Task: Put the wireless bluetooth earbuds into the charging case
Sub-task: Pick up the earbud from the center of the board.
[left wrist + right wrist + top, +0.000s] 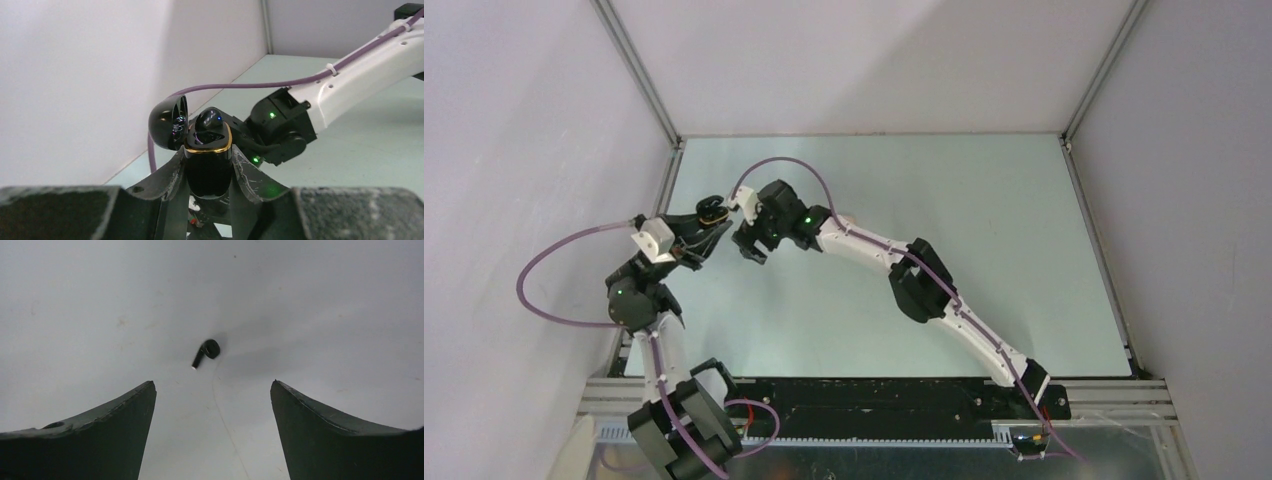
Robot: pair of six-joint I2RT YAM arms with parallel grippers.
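My left gripper (207, 161) is shut on a glossy black charging case (209, 172) with a gold rim and holds it upright above the table, its lid (169, 123) open to the left. One black earbud (208, 120) sits in the case. In the top view the left gripper (714, 224) holds the case (713, 211) at the table's left. My right gripper (750, 249) hovers just right of it, open and empty. In the right wrist view a second black earbud (205, 352) lies on the table beyond the open right gripper (212, 385). No pale earbuds are in view.
The left wall (544, 150) stands close behind the left gripper. The right arm's wrist (280, 130) and its purple cable (240, 86) are right behind the case. The pale table (944, 230) stretches to the right.
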